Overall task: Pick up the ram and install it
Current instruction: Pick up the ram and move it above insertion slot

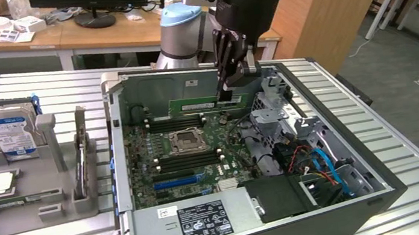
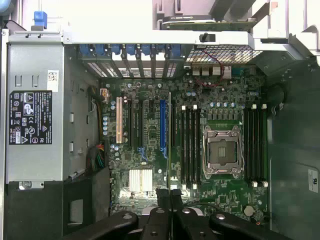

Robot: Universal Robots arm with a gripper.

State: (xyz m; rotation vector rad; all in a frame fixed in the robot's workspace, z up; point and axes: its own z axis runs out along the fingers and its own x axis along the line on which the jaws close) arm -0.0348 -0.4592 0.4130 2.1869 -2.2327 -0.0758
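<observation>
The ram (image 1: 200, 103), a long thin green board, hangs level above the motherboard (image 1: 197, 149) inside the open computer case (image 1: 365, 194). My gripper (image 1: 225, 96) is shut on it near its middle, coming down from above. In the wrist view the ram (image 2: 170, 140) appears edge-on as a thin line running out from my gripper (image 2: 170, 194). It lies alongside the black memory slots (image 2: 190, 145) beside the CPU socket (image 2: 222, 150), just off the nearest slot. More black slots (image 2: 255, 145) sit on the socket's other side.
A blue-labelled hard drive (image 1: 9, 132) stands in a grey fixture (image 1: 34, 201) at the exterior view's left. The power supply (image 1: 198, 219) fills the case's near corner. Coloured cables (image 1: 321, 163) and a drive cage (image 1: 273, 109) crowd the exterior view's right side.
</observation>
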